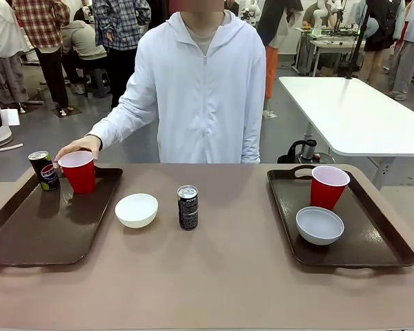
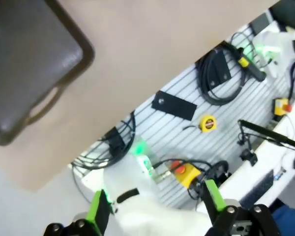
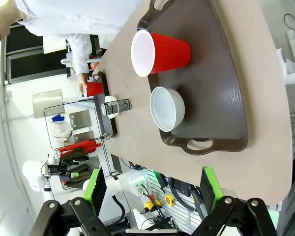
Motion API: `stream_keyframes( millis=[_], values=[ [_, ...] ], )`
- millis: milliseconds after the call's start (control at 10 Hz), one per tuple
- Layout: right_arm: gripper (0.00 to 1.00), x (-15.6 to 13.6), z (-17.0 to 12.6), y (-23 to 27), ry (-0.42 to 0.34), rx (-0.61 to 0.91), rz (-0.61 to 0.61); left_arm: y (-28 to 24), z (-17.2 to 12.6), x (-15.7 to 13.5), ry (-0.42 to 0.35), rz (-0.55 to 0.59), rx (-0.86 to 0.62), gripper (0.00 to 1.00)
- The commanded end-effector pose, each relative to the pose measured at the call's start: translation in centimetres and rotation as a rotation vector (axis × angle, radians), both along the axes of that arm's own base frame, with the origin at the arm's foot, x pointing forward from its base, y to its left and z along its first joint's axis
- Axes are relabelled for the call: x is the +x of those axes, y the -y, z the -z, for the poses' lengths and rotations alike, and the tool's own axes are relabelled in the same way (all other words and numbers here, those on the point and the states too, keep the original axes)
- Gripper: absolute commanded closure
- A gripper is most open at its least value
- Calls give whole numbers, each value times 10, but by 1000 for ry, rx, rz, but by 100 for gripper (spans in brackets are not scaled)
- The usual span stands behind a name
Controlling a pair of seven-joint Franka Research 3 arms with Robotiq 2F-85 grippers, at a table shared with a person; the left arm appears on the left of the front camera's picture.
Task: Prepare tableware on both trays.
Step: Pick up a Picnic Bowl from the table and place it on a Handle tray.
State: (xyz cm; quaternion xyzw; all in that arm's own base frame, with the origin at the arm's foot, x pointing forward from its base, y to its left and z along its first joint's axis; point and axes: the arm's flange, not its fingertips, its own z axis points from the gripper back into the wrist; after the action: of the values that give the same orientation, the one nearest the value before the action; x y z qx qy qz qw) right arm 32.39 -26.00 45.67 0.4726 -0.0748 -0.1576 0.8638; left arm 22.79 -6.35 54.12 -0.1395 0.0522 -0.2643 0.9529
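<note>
The left tray carries a dark soda can and a red cup; the person's hand rests on that cup's rim. Between the trays, on the bare tabletop, sit a whitish bowl and a second dark can. The right tray holds a red cup and a bowl. My right gripper hangs open above the near table edge, facing that tray, cup and bowl. My left gripper is open beyond the table edge, a tray end off to one side.
The person in a white hooded jacket stands at the far side of the tan table. Under the table edge, the left wrist view shows a slatted surface with cables and a yellow tape measure. A white table stands behind on the right.
</note>
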Motion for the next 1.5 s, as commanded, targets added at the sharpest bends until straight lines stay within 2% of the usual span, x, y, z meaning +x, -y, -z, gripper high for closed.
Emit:
stream_keyframes(
  millis=[0, 200, 400, 500, 800, 1000, 1200, 1300, 1400],
  values=[
    [0, -3, -1, 0, -11, -12, -10, -3, 11, 23, 8, -35, -1, 0],
    [0, -3, -1, 0, -11, -12, -10, 1, 9, 38, 53, -87, -60, 0],
    [0, -3, -1, 0, -11, -12, -10, 32, 8, 78, 132, -137, -50, 0],
    [0, -3, -1, 0, -11, -12, -10, 49, 12, 96, 205, -151, -2, 0],
    [0, -3, -1, 0, -11, -12, -10, 99, 55, 161, 271, -174, 147, 0],
    [0, -3, -1, 0, -11, -12, -10, 116, 77, 194, 336, -211, 181, 0],
    [0, -3, -1, 0, -11, -12, -10, 120, 93, 213, 327, -236, 137, 0],
    [0, -3, -1, 0, -11, -12, -10, 115, 88, 192, 329, -179, 149, 0],
    [0, -3, -1, 0, -11, -12, -10, 115, 88, 192, 329, -179, 149, 0]
  ],
)
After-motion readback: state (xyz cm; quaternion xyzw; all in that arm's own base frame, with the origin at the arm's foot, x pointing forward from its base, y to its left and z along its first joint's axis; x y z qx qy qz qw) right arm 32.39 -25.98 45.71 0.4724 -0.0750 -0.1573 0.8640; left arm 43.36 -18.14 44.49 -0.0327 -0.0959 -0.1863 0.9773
